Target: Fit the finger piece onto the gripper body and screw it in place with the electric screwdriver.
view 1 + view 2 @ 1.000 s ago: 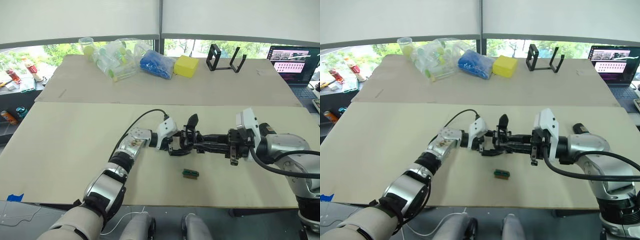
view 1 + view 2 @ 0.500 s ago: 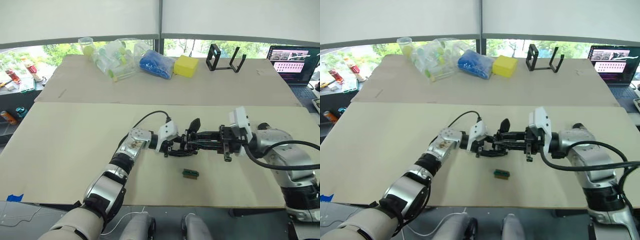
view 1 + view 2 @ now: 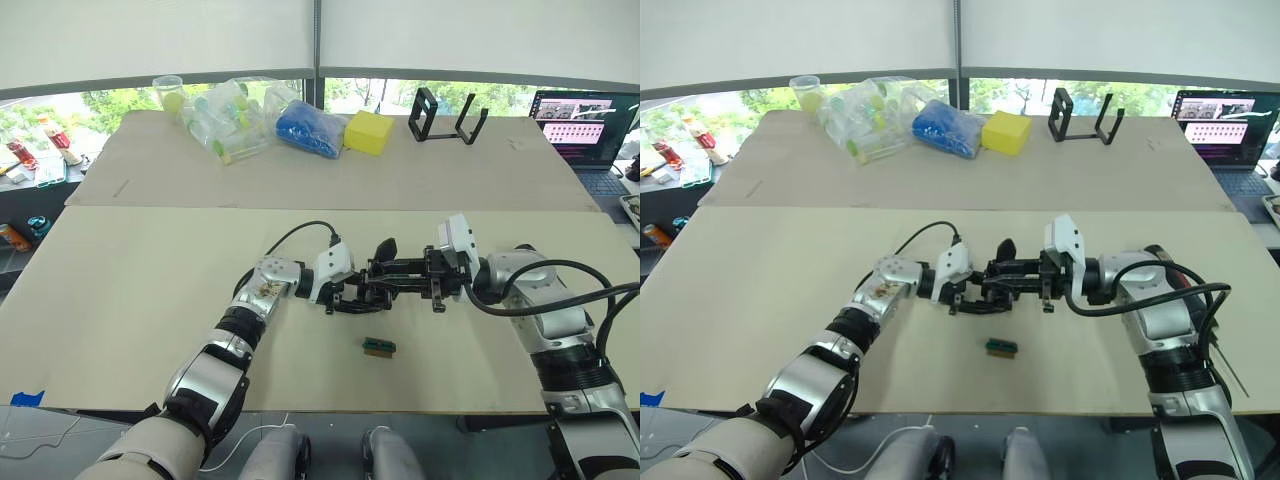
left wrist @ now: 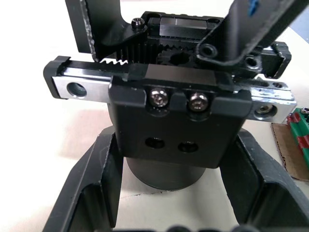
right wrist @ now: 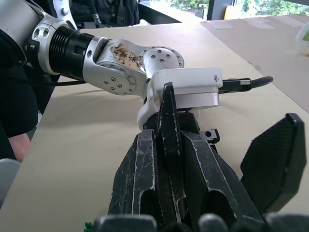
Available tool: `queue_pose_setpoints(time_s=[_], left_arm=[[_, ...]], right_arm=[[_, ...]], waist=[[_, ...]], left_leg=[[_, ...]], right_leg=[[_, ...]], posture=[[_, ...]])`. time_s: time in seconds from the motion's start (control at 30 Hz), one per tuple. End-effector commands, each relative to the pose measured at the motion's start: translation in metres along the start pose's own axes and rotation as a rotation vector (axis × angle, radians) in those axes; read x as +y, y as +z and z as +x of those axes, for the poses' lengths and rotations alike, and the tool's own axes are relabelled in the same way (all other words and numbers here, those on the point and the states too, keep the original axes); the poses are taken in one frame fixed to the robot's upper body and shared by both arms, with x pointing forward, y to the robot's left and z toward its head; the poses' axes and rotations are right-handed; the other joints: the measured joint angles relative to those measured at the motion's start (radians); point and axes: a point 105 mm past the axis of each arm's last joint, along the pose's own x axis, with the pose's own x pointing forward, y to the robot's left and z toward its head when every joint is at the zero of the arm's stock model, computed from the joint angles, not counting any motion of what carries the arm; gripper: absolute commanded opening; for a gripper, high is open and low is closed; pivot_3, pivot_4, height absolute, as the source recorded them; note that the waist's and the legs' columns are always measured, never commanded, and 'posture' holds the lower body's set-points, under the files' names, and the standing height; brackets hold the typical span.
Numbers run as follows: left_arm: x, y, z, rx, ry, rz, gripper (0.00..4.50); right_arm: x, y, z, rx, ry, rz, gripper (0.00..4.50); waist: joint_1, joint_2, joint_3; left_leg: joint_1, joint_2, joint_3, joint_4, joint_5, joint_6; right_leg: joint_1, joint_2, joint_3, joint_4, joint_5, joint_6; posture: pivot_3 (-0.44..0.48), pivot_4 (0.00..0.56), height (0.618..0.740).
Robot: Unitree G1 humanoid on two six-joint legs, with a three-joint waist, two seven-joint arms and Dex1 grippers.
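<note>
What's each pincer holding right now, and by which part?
Left pincer grips the gripper body by its rounded base. Right pincer clamps the finger piece along its sides.

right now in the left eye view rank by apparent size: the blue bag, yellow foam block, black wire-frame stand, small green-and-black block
1. blue bag
2. black wire-frame stand, close to the bag, and farther from the camera, so unsure
3. yellow foam block
4. small green-and-black block, smallest though nearest
</note>
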Motion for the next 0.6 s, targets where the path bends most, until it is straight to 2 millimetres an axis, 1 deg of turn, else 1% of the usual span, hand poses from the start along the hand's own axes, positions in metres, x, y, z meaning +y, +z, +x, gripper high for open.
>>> queue_pose_setpoints(time_s=[0.03,0.13,0.3,0.43,0.6], left_arm=[[0.003,0.008,-0.002,-0.017,0.016,0.033,2.3],[0.004,0.008,-0.002,-0.017,0.021,0.033,2.3],[0.004,0.008,-0.002,-0.017,0.024,0.033,2.3],[0.004,0.008,-0.001,-0.018,0.028,0.031,2.3],[0.003,0.008,-0.001,-0.021,0.029,0.028,2.3]], right_arm=[[0.002,0.002,0.001,-0.006,0.031,-0.014,0.31],[0.005,0.004,0.001,-0.012,0.051,0.001,0.31],[0.009,0.002,0.0,-0.003,0.068,0.006,0.31],[0.014,0.003,0.003,-0.007,0.09,0.009,0.31],[0.015,-0.002,0.004,0.005,0.094,0.015,0.31]], waist=[[-0.001,0.0,0.0],[-0.001,0.0,0.0],[-0.001,0.0,0.0],[-0.001,0.0,0.0],[0.0,0.0,0.0]], left_leg=[[0.0,0.0,0.0,0.0,0.0,0.0],[0.0,0.0,0.0,0.0,0.0,0.0],[0.0,0.0,0.0,0.0,0.0,0.0],[0.0,0.0,0.0,0.0,0.0,0.0],[0.0,0.0,0.0,0.0,0.0,0.0]], right_leg=[[0.0,0.0,0.0,0.0,0.0,0.0],[0.0,0.0,0.0,0.0,0.0,0.0],[0.0,0.0,0.0,0.0,0.0,0.0],[0.0,0.0,0.0,0.0,0.0,0.0],[0.0,0.0,0.0,0.0,0.0,0.0]], posture=[[0.0,0.15,0.74],[0.0,0.15,0.74],[0.0,0.15,0.74],[0.0,0.15,0.74],[0.0,0.15,0.74]])
